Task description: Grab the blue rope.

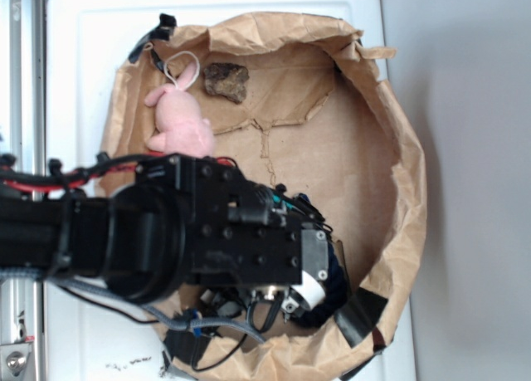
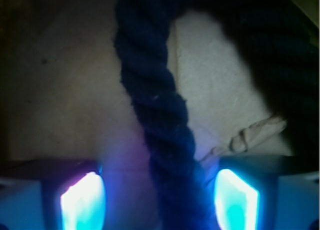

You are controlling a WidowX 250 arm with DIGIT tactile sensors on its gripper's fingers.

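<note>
Exterior view: the black robot arm [image 1: 166, 232] reaches from the left edge over the brown paper bag [image 1: 398, 148], its gripper [image 1: 319, 294] low in the lower centre of the frame; a pink plush toy [image 1: 178, 124] and a brown rock [image 1: 226, 80] lie at upper left. Wrist view: the blue rope [image 2: 160, 120] runs down the centre between the two glowing fingers [image 2: 82, 202], jaws spread with gaps on both sides, released

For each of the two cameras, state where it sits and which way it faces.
Exterior: overhead, looking straight down at the paper bag with the pink toy and rock; the black arm fills the lower left.
Wrist: on the gripper, looking down between the glowing jaws at the blue rope.
Shared: the bag's brown paper; the rope is barely visible overhead.
</note>
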